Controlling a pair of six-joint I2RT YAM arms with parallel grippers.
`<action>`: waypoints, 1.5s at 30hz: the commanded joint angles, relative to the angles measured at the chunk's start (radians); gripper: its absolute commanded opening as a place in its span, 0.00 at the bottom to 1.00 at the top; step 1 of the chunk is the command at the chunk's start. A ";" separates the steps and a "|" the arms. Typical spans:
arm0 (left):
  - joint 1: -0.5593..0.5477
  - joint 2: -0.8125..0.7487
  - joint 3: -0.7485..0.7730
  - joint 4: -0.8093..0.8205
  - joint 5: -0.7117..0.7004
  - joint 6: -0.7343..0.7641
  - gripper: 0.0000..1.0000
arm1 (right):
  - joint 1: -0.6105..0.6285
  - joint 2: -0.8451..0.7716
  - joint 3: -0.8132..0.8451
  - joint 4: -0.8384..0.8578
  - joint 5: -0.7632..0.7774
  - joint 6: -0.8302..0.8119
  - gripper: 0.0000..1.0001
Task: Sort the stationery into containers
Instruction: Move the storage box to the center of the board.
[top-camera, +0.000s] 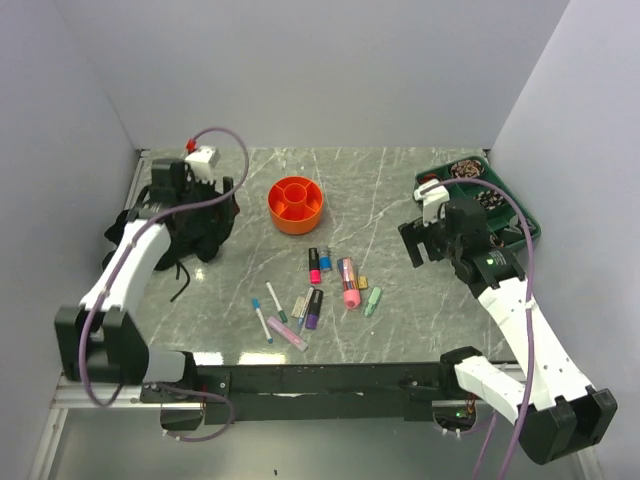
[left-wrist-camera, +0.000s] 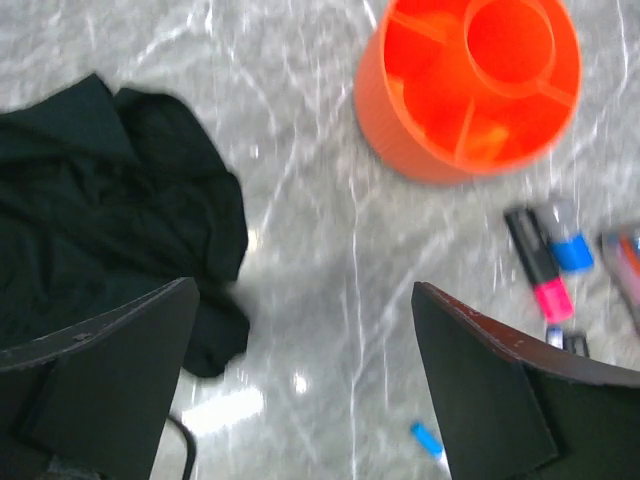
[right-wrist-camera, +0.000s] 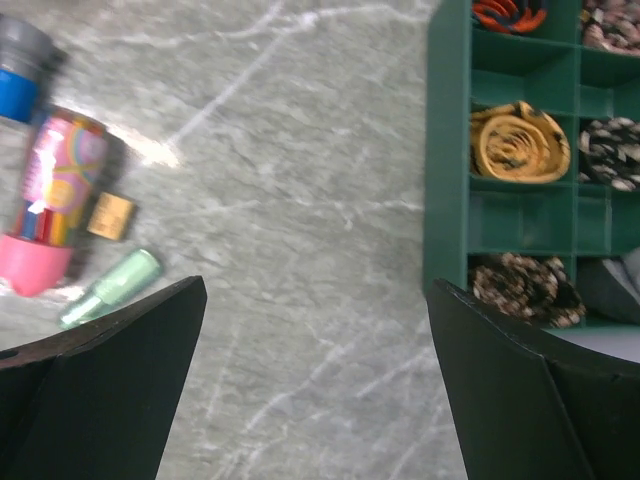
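The round orange holder (top-camera: 296, 203) stands at the table's middle back, and it also shows in the left wrist view (left-wrist-camera: 470, 80). Several pens and markers lie in front of it: a pink-and-black marker (top-camera: 314, 266) (left-wrist-camera: 540, 265), a blue-capped one (top-camera: 325, 258) (left-wrist-camera: 568, 240), a colourful pen with a pink cap (top-camera: 348, 283) (right-wrist-camera: 55, 200), a small yellow eraser (right-wrist-camera: 110, 215), a green marker (top-camera: 373, 301) (right-wrist-camera: 110, 288) and a purple one (top-camera: 313, 310). My left gripper (top-camera: 215, 205) (left-wrist-camera: 305, 290) is open and empty, left of the holder. My right gripper (top-camera: 418, 238) (right-wrist-camera: 318, 285) is open and empty, right of the pens.
A black cloth bundle (top-camera: 190, 230) (left-wrist-camera: 100, 220) lies under and left of my left gripper. A dark green compartment tray (top-camera: 530, 225) (right-wrist-camera: 450, 150) with rolled items sits at the back right, close to my right gripper. Grey walls enclose the table.
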 joint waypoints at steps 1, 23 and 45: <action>-0.045 0.191 0.197 0.008 -0.040 -0.057 0.91 | 0.004 0.074 0.109 0.038 -0.102 0.035 1.00; -0.206 0.655 0.566 -0.118 -0.132 -0.088 0.65 | 0.005 0.542 0.505 0.024 -0.331 0.144 0.95; -0.251 0.520 0.477 -0.193 -0.278 -0.062 0.88 | 0.007 0.437 0.330 -0.040 -0.496 -0.068 0.95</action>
